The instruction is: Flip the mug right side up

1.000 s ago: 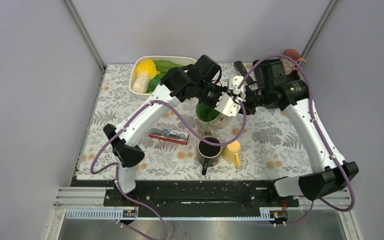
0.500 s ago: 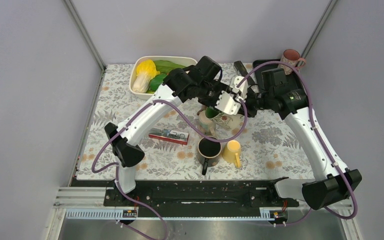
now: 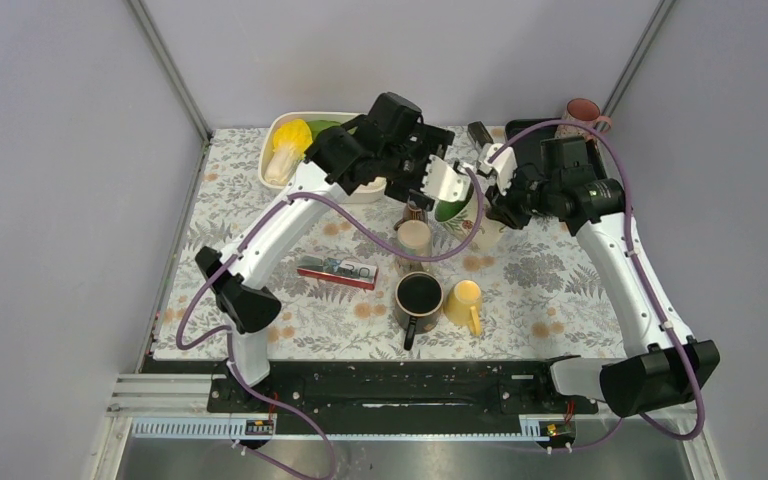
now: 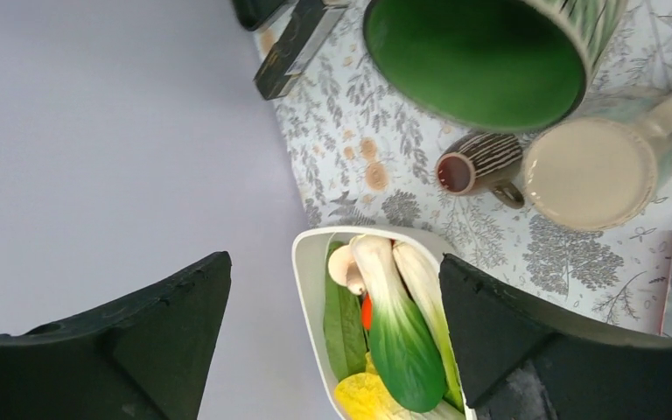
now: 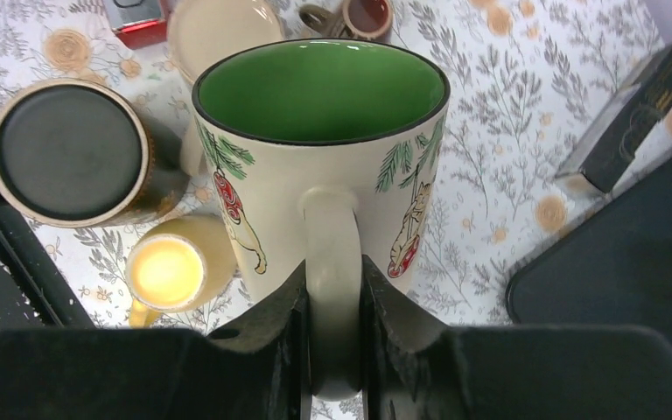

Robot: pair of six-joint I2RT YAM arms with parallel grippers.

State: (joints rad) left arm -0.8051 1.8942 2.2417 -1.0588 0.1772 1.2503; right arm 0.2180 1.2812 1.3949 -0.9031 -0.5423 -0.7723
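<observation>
My right fingers pinch the handle of the cream, green-lined ceramic mug, mouth upward; left fingers gape empty. Next, I judge: set it level on the table.

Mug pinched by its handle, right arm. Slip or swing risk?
Probably slick: the mug looks like glossy glazed ceramic. It may pivot, since the right gripper clamps only the handle, with the heavy-looking body beyond the fingers. Likely to chip if dropped.
</observation>
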